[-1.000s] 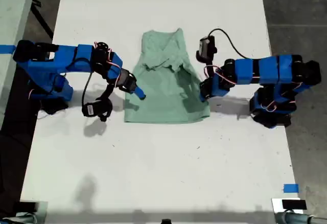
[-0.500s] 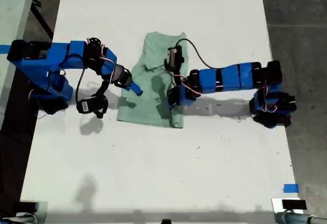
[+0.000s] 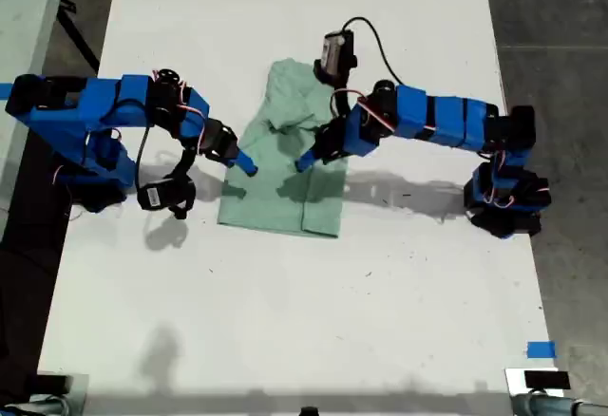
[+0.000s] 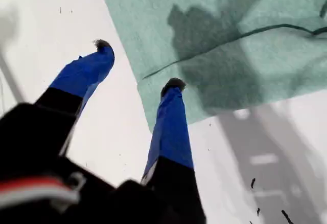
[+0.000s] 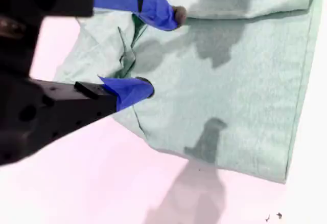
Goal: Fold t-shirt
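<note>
1. The white bench point(image 3: 285, 321) stood on a grey floor point(image 3: 560, 17).
2. The folded t-shirt point(image 3: 285, 198) lay mid-bench, between the long edges.
3. My first gripper point(image 4: 138, 64) hung above it, jaws apart and empty.
4. My second gripper point(image 5: 161, 50) had its jaws spread at the shirt's wrinkled edge, gripping nothing.

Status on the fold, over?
My first gripper open at the t-shirt edge. My second gripper open over it. One side folded in, lying on table. Nothing blocking.
</note>
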`<state>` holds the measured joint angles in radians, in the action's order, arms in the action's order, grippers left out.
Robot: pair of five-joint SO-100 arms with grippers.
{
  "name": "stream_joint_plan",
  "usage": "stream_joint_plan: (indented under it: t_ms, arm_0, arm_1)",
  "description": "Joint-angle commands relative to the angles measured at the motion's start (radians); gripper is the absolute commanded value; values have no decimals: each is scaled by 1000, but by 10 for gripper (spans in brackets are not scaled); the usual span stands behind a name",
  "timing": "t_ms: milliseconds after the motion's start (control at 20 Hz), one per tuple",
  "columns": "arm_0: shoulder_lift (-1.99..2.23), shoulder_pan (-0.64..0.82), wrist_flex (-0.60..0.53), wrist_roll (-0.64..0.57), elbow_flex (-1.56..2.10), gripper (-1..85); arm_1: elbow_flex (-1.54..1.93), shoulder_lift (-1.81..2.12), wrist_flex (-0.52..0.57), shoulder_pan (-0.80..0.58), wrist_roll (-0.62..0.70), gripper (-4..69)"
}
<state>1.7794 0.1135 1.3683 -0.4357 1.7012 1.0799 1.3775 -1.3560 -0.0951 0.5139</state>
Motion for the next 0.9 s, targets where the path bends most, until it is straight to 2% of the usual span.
stream_joint_plan:
  t_ms: [0, 150, 400, 850]
  arm_0:
    - [60, -26, -21, 66, 57, 226]
    - [60, -64, -110, 175, 189, 230]
    - [41, -34, -233, 265, 382, 226]
    - [-189, 25, -379, 275, 413, 216]
  arm_1:
    - [-18, 97, -23, -18, 23, 230]
    - [35, 110, -20, -20, 25, 218]
    - [69, 126, -17, -15, 44, 199]
    - [144, 169, 8, -9, 46, 175]
